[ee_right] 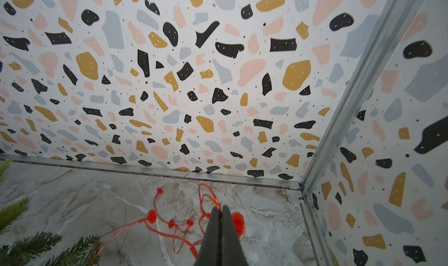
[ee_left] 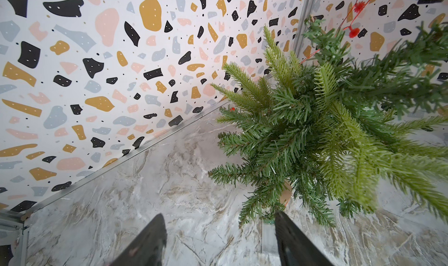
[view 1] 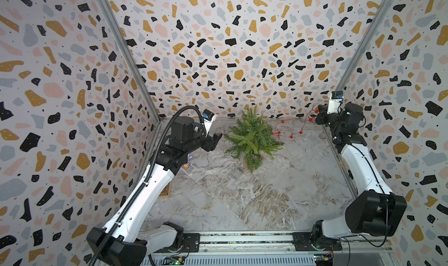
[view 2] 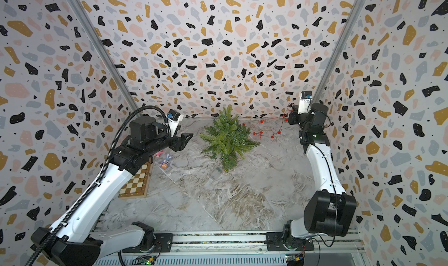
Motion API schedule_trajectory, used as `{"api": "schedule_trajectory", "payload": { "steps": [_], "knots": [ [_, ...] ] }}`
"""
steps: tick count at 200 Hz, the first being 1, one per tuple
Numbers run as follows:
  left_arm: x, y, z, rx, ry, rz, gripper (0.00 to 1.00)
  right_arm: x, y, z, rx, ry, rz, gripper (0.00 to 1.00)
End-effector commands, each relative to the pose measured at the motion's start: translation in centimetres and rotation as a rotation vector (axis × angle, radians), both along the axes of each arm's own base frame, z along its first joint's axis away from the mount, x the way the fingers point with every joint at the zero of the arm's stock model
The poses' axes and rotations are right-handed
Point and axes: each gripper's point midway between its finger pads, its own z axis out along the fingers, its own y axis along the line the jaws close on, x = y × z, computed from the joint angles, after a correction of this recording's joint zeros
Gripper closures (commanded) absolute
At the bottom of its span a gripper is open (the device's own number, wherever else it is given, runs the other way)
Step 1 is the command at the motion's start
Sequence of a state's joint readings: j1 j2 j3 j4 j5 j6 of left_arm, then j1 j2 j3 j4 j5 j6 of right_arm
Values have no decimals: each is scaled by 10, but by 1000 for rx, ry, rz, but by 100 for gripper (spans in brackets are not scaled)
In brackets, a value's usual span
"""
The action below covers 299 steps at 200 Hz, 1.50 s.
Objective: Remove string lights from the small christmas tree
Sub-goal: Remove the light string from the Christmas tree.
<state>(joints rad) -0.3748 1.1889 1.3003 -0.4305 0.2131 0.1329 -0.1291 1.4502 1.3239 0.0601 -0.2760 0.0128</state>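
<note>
The small christmas tree stands at the back middle of the marble table, leaning toward the front. The string lights trail from its right side over the table up to my right gripper near the back right corner. In the right wrist view that gripper is shut on the red wire, with beads hanging in loops below it. My left gripper is open and empty just left of the tree. A clear flat box lies by the tree's base.
A checkered board lies at the table's left edge under my left arm. A small bunny toy and a pink toy sit beside it. Patterned walls close off three sides, and a metal rail runs along the front.
</note>
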Motion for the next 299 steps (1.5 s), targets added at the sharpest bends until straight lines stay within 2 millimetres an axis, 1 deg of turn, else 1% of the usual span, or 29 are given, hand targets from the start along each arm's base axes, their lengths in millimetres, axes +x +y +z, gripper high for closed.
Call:
{"api": "schedule_trajectory", "payload": {
  "steps": [1, 12, 25, 44, 63, 90, 115, 170, 182, 193, 229, 255, 280, 299],
  "knots": [
    [-7, 2, 12, -28, -18, -8, 30, 5, -3, 6, 24, -32, -15, 100],
    [-8, 2, 12, -23, -16, -8, 30, 10, -6, 4, 20, -26, -27, 100],
    [-9, 2, 12, -21, -12, -9, 30, 15, -10, 13, 16, -39, -29, 100],
    [-9, 2, 11, -22, -9, -10, 30, 22, -10, 39, -1, -75, -27, 100],
    [-10, 1, 11, -27, -6, -15, 30, 30, -13, 60, -16, -110, -34, 100],
    [-11, 1, 9, -26, 2, -16, 30, 40, -10, 86, -27, -146, -7, 100],
    [-11, 2, 8, -18, 4, -11, 30, 41, -5, 112, -26, -197, 19, 100],
    [-11, 2, 5, -16, 12, -12, 30, 34, 6, 149, -29, -272, 58, 100],
    [-11, 2, 6, -16, 12, -14, 30, 34, 9, 151, -29, -275, 68, 100],
    [-11, 2, 5, -15, 11, -13, 30, 34, 13, 148, -29, -268, 80, 100],
    [-11, 3, 2, -10, 16, -8, 30, 37, 26, 126, -36, -226, 111, 100],
    [-10, 6, 1, -5, 14, 8, 30, 34, 30, 117, -33, -211, 118, 100],
    [-10, 7, 1, -3, 11, 13, 30, 26, 29, 105, -34, -184, 105, 100],
    [-10, 8, 1, 0, 10, 14, 30, 19, 19, 86, -46, -147, 48, 100]
  ]
}}
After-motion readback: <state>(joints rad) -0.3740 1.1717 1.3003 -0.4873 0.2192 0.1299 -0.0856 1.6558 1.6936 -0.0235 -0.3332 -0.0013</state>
